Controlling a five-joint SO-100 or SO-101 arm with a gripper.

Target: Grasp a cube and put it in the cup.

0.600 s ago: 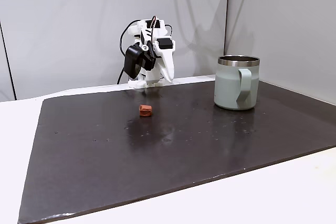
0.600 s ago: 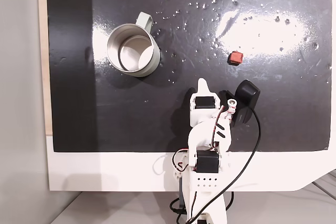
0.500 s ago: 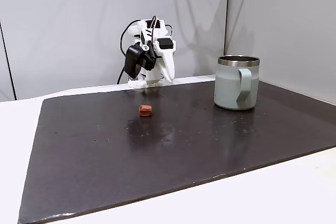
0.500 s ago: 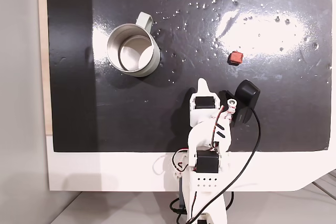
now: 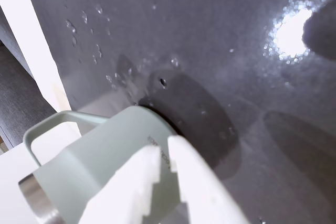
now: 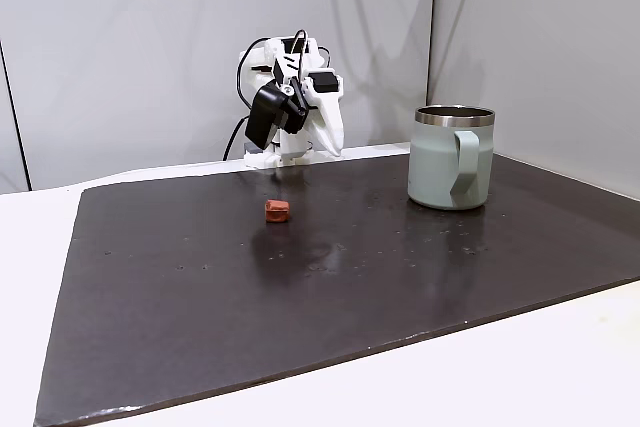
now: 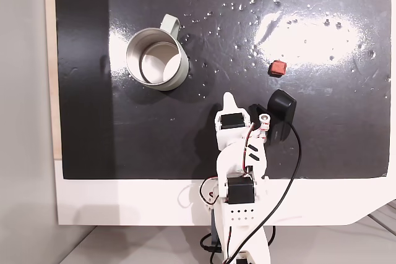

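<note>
Cube [image 6: 277, 210]: tiny brick-red block, rounded edges, lying loose on the glossy black mat [image 6: 200, 287] that covers the white worktop [image 6: 40, 217]; well apart from the cup [image 6: 452, 158]. In the top-down fixed view the cube [image 7: 278, 67] sits just ahead and right of the jaws [image 7: 229, 97]. Cup: pale sage-green, matte body, bare steel rim, wide flat handle, upright, nothing inside. Mat is speckled with droplets and glare. Arm is folded back over its base at the mat's edge, white plastic jaws pointing down-forward, black camera pod beside them. Wrist view: jaws [image 5: 164, 153] nearly shut, thin slit between serrated tips, holding nothing, aimed at the cup [image 5: 105, 161]. Versus 0.5 s ago: arm has swung a little toward the cup; cube and cup unmoved.
</note>
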